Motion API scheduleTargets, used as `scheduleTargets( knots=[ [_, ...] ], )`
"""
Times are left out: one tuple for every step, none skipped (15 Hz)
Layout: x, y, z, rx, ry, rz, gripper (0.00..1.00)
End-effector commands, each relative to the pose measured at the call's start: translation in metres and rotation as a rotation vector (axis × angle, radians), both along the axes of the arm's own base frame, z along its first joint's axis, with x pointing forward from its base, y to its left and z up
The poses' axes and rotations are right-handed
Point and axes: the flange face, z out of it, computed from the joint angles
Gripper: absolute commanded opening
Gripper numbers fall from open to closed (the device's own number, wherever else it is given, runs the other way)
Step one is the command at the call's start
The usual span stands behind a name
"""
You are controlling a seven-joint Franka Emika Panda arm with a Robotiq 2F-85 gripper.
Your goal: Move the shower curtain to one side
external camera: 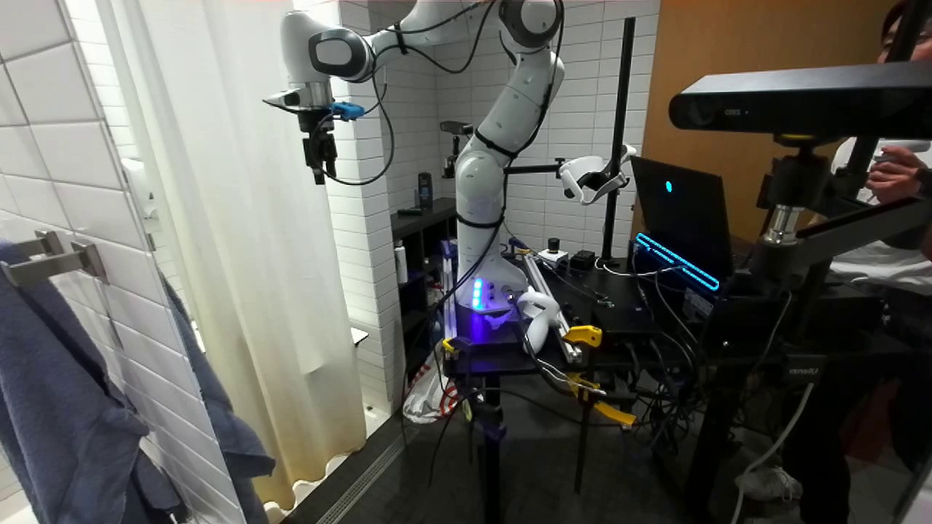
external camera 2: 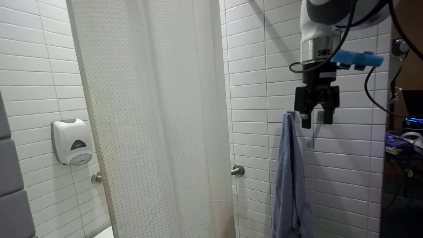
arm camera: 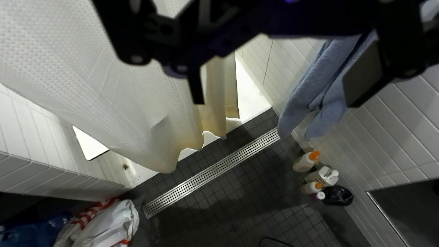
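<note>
The gripper (external camera 2: 317,119) hangs fingers down, jaws spread wide, holding nothing. Wrist view agrees: big gap from one fingertip (arm camera: 195,87) to the opposite one. In an exterior view that takes in most of the arm (external camera: 480,189) it's nearly edge-on, so I can't read the spread there.

The shower curtain (external camera 2: 158,115) hangs beside the gripper, clear of it: an exterior view gives me tile wall (external camera 2: 248,82) between the two but crops the bottom. Wrist view has the hem (arm camera: 166,166), wavy and yellowed, along the edge of the white shower floor (arm camera: 252,94), near a perforated metal drain (arm camera: 211,172).

Blue-grey towel (external camera 2: 290,178) on the wall shows in all three views. White dispenser (external camera 2: 72,142) and grab bar (external camera 2: 237,170) peek past the curtain's edges in an exterior view. Bottles (arm camera: 319,176) on the dark floor (arm camera: 240,206) by the wall: wrist view only. Plastic bag (arm camera: 106,219) across from them; an exterior view has the bag (external camera: 429,397) too.

Farther out, in an exterior view: black table (external camera: 480,364) under the arm's base (external camera: 491,269), laptop (external camera: 684,211), white headset (external camera: 582,173), person (external camera: 885,266) partly behind a black camera (external camera: 794,102).
</note>
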Motion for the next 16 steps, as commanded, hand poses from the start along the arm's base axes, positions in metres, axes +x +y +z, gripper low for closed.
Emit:
scheduleTargets(
  knots=[
    [0.000, 0.000, 0.001, 0.000, 0.001, 0.000, 1.00],
    [0.000, 0.000, 0.001, 0.000, 0.001, 0.000, 1.00],
    [0.002, 0.001, 0.001, 0.010, -0.009, -0.003, 1.00],
    [0.005, 0.005, 0.002, 0.027, -0.025, -0.007, 1.00],
    [0.008, 0.009, 0.003, 0.045, -0.040, -0.010, 1.00],
    [0.011, 0.013, 0.003, 0.060, -0.058, -0.017, 1.00],
    [0.015, 0.019, 0.004, 0.081, -0.084, -0.026, 1.00],
    [0.019, 0.025, 0.004, 0.101, -0.114, -0.039, 1.00],
    [0.024, 0.030, 0.005, 0.114, -0.149, -0.051, 1.00],
    [0.030, 0.037, 0.005, 0.113, -0.205, -0.068, 1.00],
    [0.036, 0.045, 0.006, 0.095, -0.272, -0.068, 1.00],
    [0.042, 0.052, 0.006, 0.066, -0.344, -0.050, 1.00],
    [0.049, 0.059, 0.004, 0.040, -0.403, -0.032, 1.00],
    [0.056, 0.067, 0.001, 0.010, -0.457, -0.006, 1.00],
    [0.061, 0.072, -0.002, -0.018, -0.512, 0.014, 1.00],
    [0.066, 0.079, -0.004, -0.045, -0.564, 0.036, 1.00]
  ],
)
